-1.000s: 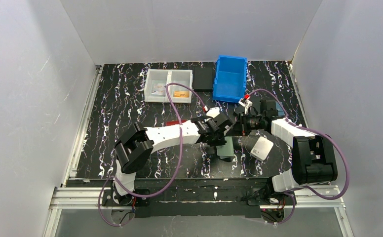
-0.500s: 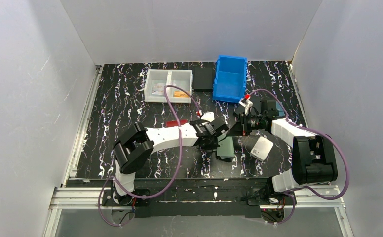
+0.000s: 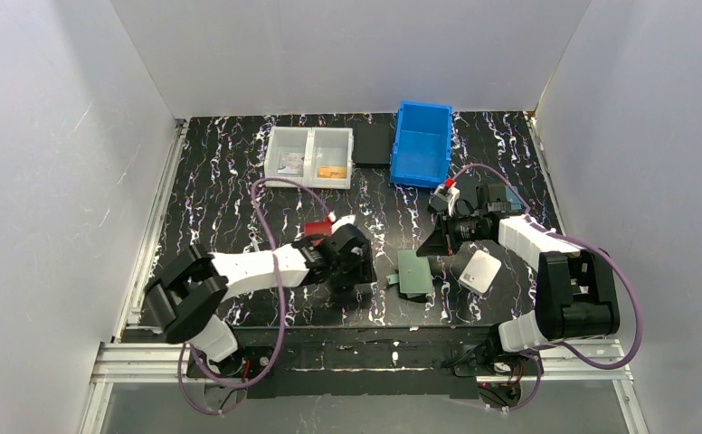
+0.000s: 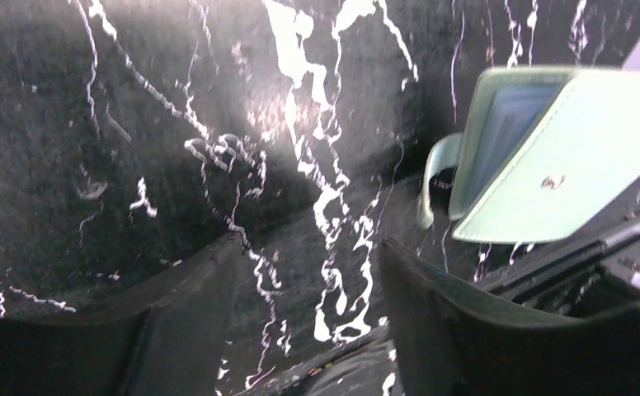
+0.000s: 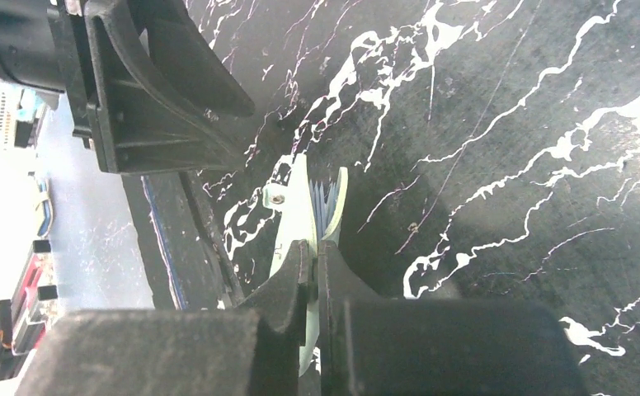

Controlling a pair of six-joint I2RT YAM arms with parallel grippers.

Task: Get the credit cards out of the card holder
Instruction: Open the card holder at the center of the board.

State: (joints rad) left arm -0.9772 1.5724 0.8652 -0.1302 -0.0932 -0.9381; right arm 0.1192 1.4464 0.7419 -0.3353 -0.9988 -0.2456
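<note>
Credit cards point(image 5: 324, 203) mostly hidden, blue edges peeking from sage-green card holder point(image 4: 564, 157); right tool point(image 5: 312, 247) pinches it; left tool point(image 4: 308, 242) released.

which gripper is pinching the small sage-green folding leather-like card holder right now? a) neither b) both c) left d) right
d: in the right wrist view the right gripper has its jaws closed on an edge of the card holder, while the left gripper stands open above the black marbled table, apart from the holder.
</note>
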